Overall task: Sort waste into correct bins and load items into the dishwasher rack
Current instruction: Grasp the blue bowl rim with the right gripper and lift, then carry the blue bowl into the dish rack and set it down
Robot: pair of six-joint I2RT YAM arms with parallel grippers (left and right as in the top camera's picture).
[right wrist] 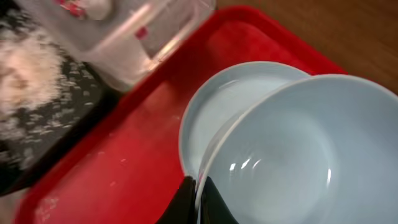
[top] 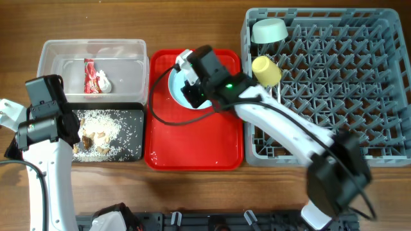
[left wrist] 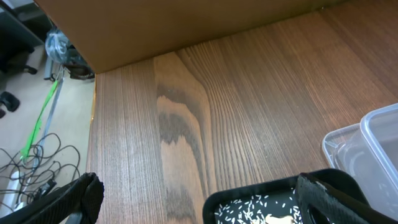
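My right gripper (right wrist: 198, 196) is shut on the near rim of the pale blue bowl (right wrist: 298, 155), one finger inside and one outside. The bowl sits over the light blue plate (right wrist: 217, 118) on the red tray (top: 192, 141). In the overhead view the right gripper (top: 192, 86) covers most of the plate (top: 174, 85). A mint bowl (top: 268, 29) and a yellow cup (top: 266, 70) stand in the grey dishwasher rack (top: 385, 157). My left gripper (left wrist: 199, 211) is open over the table beside the black bin (left wrist: 249, 196), holding nothing.
The clear bin (top: 131, 48) holds a red wrapper (top: 90, 74) and a white paper scrap (top: 103, 83). Rice (top: 106, 122) and brown bits (top: 96, 136) lie in the black bin (top: 131, 151). The right arm's cable loops over the tray.
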